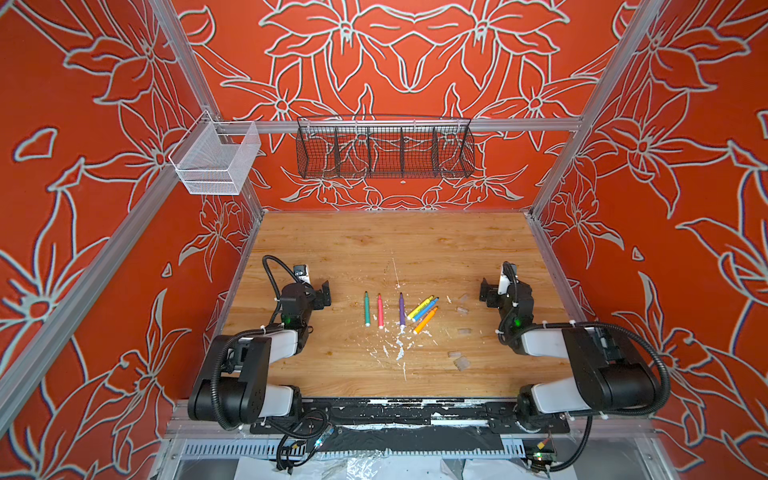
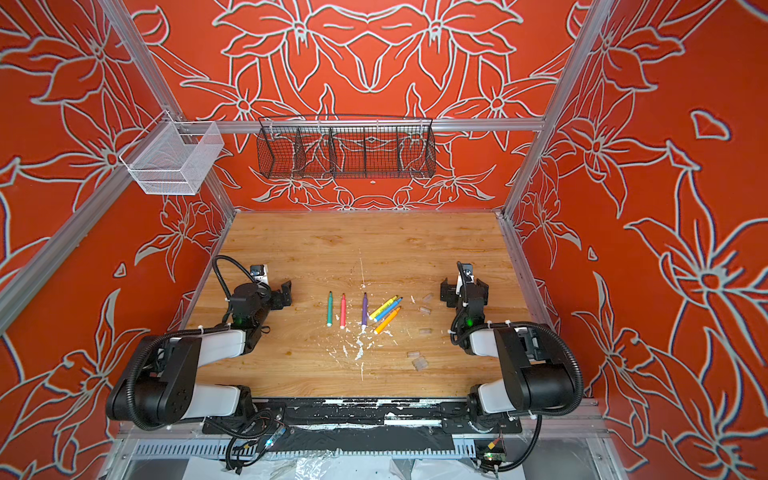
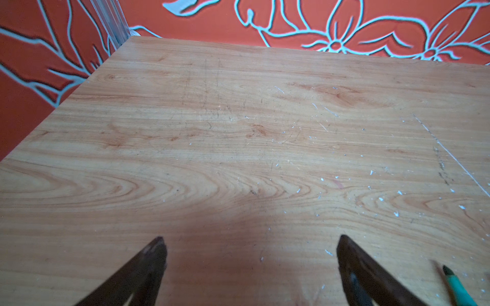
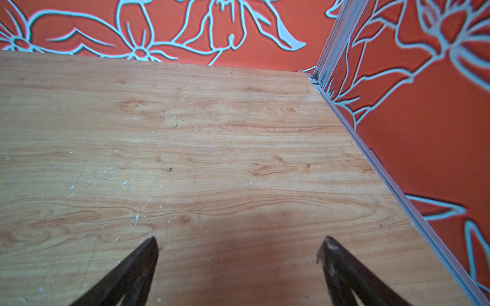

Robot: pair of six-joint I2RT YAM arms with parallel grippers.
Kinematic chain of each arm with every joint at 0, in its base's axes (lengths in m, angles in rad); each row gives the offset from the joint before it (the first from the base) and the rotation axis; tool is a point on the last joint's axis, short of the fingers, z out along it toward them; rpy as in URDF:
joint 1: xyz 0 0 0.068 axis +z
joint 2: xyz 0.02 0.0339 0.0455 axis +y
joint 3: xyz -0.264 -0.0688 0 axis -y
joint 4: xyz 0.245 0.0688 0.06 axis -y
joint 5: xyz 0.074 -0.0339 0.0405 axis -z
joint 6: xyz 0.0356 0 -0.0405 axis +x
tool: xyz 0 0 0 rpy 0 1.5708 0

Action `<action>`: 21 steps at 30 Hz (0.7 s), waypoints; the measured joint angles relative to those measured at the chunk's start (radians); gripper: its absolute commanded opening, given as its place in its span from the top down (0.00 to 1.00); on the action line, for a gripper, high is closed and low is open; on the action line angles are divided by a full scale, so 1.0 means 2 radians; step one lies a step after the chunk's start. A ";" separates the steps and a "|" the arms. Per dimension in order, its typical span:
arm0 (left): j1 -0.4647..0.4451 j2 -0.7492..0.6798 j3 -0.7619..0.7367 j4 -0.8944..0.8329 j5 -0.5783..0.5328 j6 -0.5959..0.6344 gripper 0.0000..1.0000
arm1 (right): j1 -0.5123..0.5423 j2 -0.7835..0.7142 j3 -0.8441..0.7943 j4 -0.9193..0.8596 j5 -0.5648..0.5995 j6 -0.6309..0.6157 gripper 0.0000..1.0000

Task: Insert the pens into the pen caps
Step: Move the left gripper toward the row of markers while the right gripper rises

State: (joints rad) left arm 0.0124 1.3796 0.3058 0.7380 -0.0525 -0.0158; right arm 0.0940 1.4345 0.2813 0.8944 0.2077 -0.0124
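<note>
The black left gripper (image 3: 250,242) and right gripper (image 4: 240,242) gape wide, empty. Six slim coloured felt-tip pens (image 1: 402,309) lie mid-frame in a top view, small clear plastic caps (image 1: 462,310) to their right. Being barely visible, the caps could get flicked away.

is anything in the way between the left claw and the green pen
Nothing visible does. The open left claw and the green pen are apart, with only a stretch of wooden table between them.
</note>
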 measured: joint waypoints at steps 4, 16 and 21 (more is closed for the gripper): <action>0.000 -0.015 -0.003 -0.005 0.005 0.001 0.03 | 0.000 0.000 -0.002 0.005 -0.012 -0.005 0.03; -0.009 -0.074 -0.031 -0.015 -0.002 0.005 0.03 | 0.000 -0.089 -0.016 -0.021 0.012 0.000 0.03; -0.029 -0.155 0.048 -0.184 -0.041 -0.049 0.03 | 0.000 -0.203 0.027 -0.187 0.073 0.078 0.03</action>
State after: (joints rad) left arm -0.0452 1.0695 0.4019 0.3691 -0.1341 -0.1139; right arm 0.0937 1.0290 0.3344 0.5198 0.3546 0.1432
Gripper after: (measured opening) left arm 0.969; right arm 0.973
